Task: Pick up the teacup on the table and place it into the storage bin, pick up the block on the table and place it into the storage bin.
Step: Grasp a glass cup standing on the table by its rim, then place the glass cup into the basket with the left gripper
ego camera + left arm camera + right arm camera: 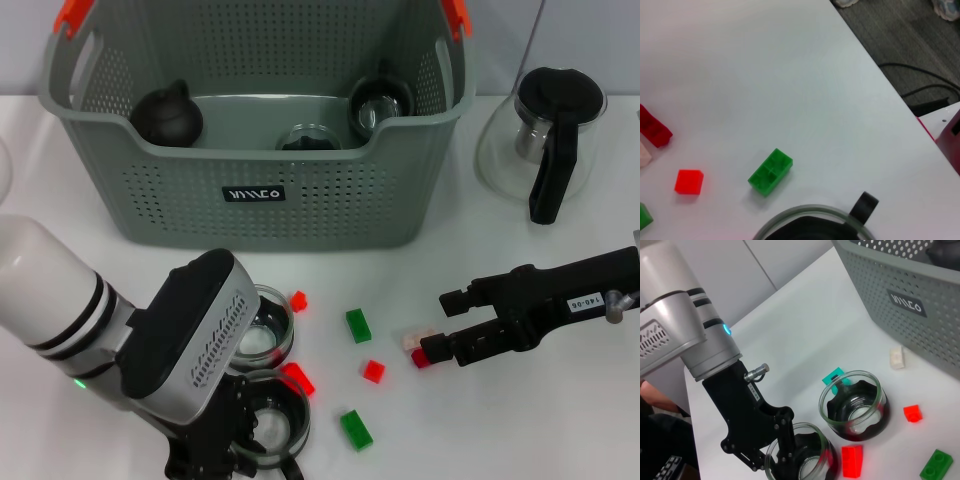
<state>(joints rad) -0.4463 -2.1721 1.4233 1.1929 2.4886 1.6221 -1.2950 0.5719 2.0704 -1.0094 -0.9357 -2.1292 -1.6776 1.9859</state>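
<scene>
Meanwhile, the left gripper [262,450] is closing its jaws over the rim of a glass teacup [272,420] at the table's [450,280] near edge, well short of the storage bin [260,190]. The right gripper [432,352] is hovering open near a dark red block [421,357]. A clean step likely needs both to grip and rise straight, clearing the bin's wall before releasing.
</scene>
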